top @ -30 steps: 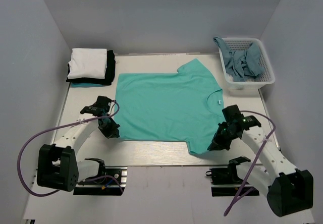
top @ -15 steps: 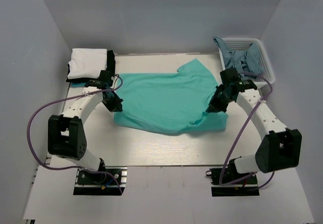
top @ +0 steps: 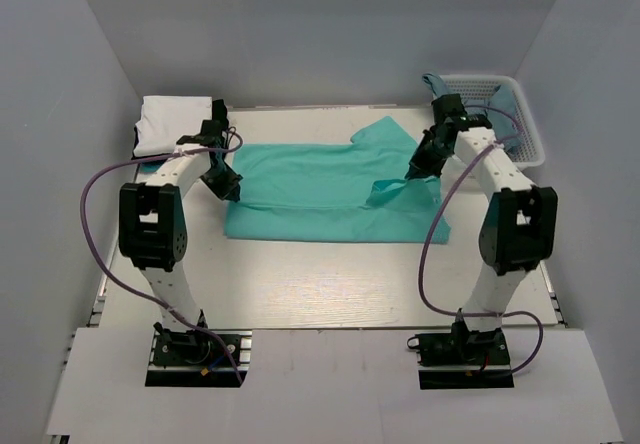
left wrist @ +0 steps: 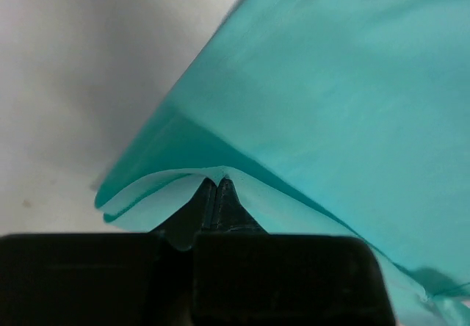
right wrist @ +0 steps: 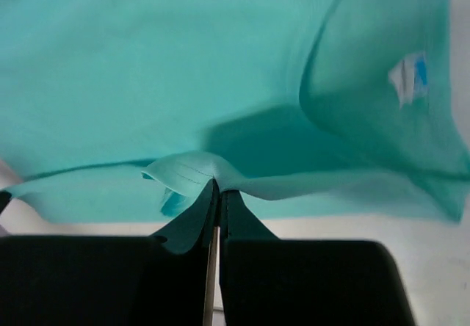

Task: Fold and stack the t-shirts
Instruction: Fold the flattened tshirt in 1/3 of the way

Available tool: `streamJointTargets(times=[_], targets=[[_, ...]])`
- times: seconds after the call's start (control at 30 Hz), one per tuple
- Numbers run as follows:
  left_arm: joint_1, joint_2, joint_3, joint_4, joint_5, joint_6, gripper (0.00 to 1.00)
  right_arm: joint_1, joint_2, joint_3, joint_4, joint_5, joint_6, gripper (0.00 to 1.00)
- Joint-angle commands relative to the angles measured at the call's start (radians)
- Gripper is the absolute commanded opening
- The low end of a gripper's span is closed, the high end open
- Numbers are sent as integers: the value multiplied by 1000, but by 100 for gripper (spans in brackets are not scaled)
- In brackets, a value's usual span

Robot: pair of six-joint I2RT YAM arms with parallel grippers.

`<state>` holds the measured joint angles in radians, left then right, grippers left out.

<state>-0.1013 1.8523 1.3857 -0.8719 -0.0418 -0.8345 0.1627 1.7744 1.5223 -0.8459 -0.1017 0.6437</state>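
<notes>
A turquoise-green t-shirt (top: 320, 202) lies across the middle of the table, its near strip folded up and its far part still uncovered. My left gripper (top: 231, 188) is shut on the hem corner at the shirt's left end; in the left wrist view the cloth (left wrist: 316, 98) drapes off the pinched fingertips of that gripper (left wrist: 218, 181). My right gripper (top: 410, 173) is shut on the sleeve-side edge at the right end. The right wrist view shows that gripper (right wrist: 218, 185) gripping a stitched hem, with the neck label (right wrist: 410, 76) beyond. A folded stack at the back left has a white t-shirt (top: 172, 124) over a black one (top: 218, 129).
A white lattice basket (top: 478, 80) stands at the back right, holding crumpled grey-blue cloth (top: 507, 104); my right arm reaches up beside it. Grey walls close in the table on three sides. Both arm bases sit at the near edge.
Both grippers have carried the shirt's near edge away from me toward the back. The shirt went from lying flat to being partly folded lengthwise.
</notes>
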Motion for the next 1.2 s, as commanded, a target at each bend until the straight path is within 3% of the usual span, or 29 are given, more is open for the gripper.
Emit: streamJointTargets(times=[0.0, 0.07, 0.1, 0.13, 0.17, 0.2, 0.23, 0.4, 0.47, 0.63, 0.73, 0.97, 1.17], targets=[[11, 44, 94, 36, -12, 17, 0, -8, 101, 143, 28, 31, -52, 0], [11, 67, 95, 45, -38, 17, 2, -11, 181, 176, 54, 57, -52, 0], [11, 67, 134, 28, -38, 17, 13, -18, 225, 193, 41, 57, -55, 3], [11, 80, 156, 13, -38, 17, 78, -15, 246, 263, 35, 56, -58, 47], [11, 81, 174, 2, -67, 26, 100, -12, 281, 281, 25, 57, -73, 65], [11, 81, 205, -31, -79, 26, 100, -9, 286, 303, 25, 53, -79, 86], [11, 81, 205, -32, -89, 26, 100, -3, 283, 302, 39, 43, -85, 90], [-11, -13, 173, -23, -98, 35, 100, 8, 101, 95, 114, 56, -118, 90], [-20, -65, 103, 43, -22, 54, 100, 11, 25, -81, 174, 39, -121, 90], [-31, -99, -103, 282, 227, 14, 100, 17, -61, -315, 312, -33, -116, 90], [-43, -70, -186, 365, 227, -11, 100, 26, -70, -401, 401, -4, -104, 90], [-63, -5, -283, 314, 100, -35, 100, 37, -111, -545, 435, 57, -115, 90], [-72, -223, -548, 323, 126, -44, 100, 54, -279, -790, 412, 39, -90, 90]])
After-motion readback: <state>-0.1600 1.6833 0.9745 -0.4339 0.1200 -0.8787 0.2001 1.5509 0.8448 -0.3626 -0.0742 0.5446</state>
